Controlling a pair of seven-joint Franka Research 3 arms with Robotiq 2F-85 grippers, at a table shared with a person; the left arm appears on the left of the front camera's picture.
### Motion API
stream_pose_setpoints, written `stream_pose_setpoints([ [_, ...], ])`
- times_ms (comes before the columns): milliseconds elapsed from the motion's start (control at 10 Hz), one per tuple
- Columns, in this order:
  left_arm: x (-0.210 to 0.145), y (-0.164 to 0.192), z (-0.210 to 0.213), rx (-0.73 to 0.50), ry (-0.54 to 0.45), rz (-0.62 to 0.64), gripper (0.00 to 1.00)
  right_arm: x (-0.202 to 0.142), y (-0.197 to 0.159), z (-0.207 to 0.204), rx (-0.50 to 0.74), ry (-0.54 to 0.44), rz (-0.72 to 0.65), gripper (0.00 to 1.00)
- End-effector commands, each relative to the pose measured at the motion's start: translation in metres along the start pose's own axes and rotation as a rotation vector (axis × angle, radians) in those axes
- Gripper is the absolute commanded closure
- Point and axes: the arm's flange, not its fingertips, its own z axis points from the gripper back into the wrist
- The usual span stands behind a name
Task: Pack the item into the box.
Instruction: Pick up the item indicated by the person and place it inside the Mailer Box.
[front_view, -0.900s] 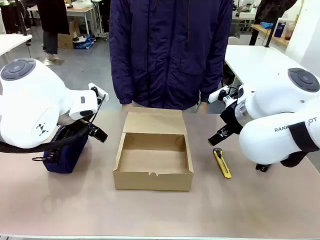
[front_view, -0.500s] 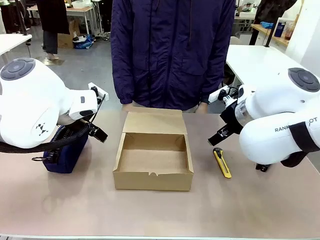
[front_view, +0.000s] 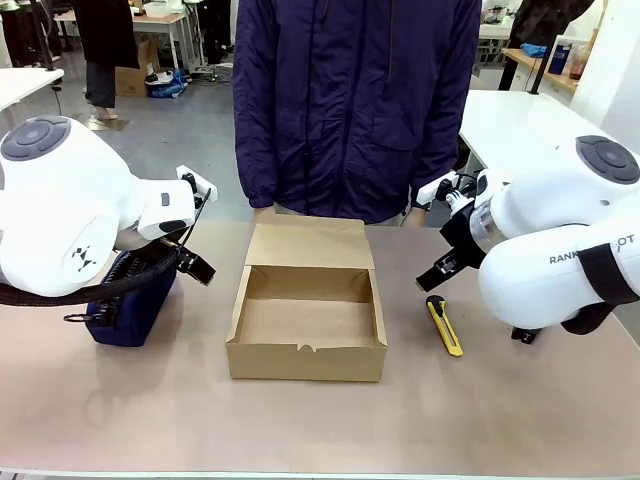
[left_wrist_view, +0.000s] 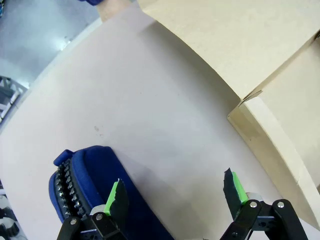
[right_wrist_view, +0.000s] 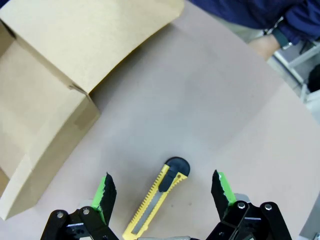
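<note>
The box (front_view: 305, 360) stands open in the middle of the table, its lid flap folded back toward the person, and its inside looks bare. Its corner shows in the left wrist view (left_wrist_view: 280, 130) and its side in the right wrist view (right_wrist_view: 45, 125). The item is out of the box. My left gripper (front_view: 196, 266) hangs left of the box, open (left_wrist_view: 175, 192), over the table beside a navy pouch. My right gripper (front_view: 441, 271) hangs right of the box, open (right_wrist_view: 161, 190), straddling a yellow utility knife without touching it.
The navy zippered pouch (front_view: 130, 305) (left_wrist_view: 95, 180) lies at the left under my left arm. The yellow-and-black utility knife (front_view: 444, 325) (right_wrist_view: 155, 200) lies right of the box. A person in a dark jacket (front_view: 350, 100) stands at the far edge, one hand (right_wrist_view: 265, 45) near the table.
The person has shifted slightly to the right. Both arms and the things on the table have stayed put.
</note>
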Motion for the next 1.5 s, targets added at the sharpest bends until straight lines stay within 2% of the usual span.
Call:
stream_pose_setpoints([
  [0,0.000,0.000,0.000,0.000,0.000,0.000,0.00,0.000,0.000,0.000,0.000,0.000,-0.001,0.00],
  [400,0.000,0.000,0.000,0.000,0.000,0.000,0.00,0.000,0.000,0.000,0.000,0.000,0.000,0.00],
  [500,0.000,0.000,0.000,0.000,0.000,0.000,0.00,0.001,0.003,0.018,0.054,-0.005,0.003,0.00],
  [600,0.000,-0.005,0.027,-0.043,0.064,-0.046,0.00,0.004,0.002,0.050,0.069,-0.065,-0.012,0.00],
  [700,-0.001,-0.014,0.056,-0.114,0.043,-0.076,0.00,0.000,0.001,0.080,0.076,-0.067,-0.011,0.00],
  [800,-0.005,-0.024,0.090,-0.159,0.017,-0.102,0.00,-0.007,-0.001,0.106,0.120,-0.055,-0.027,0.00],
  [900,-0.011,-0.016,0.122,-0.140,0.066,-0.102,0.00,-0.016,-0.008,0.128,0.182,-0.009,-0.051,0.00],
  [1000,-0.025,-0.005,0.159,-0.193,-0.001,-0.069,0.00,-0.035,-0.013,0.156,0.271,-0.017,-0.108,0.00],
  [1100,-0.038,0.007,0.187,-0.328,-0.078,-0.029,0.00,-0.058,-0.019,0.184,0.366,-0.084,-0.138,0.00],
  [1300,-0.068,0.047,0.208,-0.503,-0.164,0.120,0.00,-0.111,-0.037,0.225,0.444,-0.199,-0.313,0.00],
  [1400,-0.085,0.082,0.204,-0.610,-0.202,0.221,0.00,-0.145,-0.057,0.237,0.501,-0.277,-0.402,0.00],
])
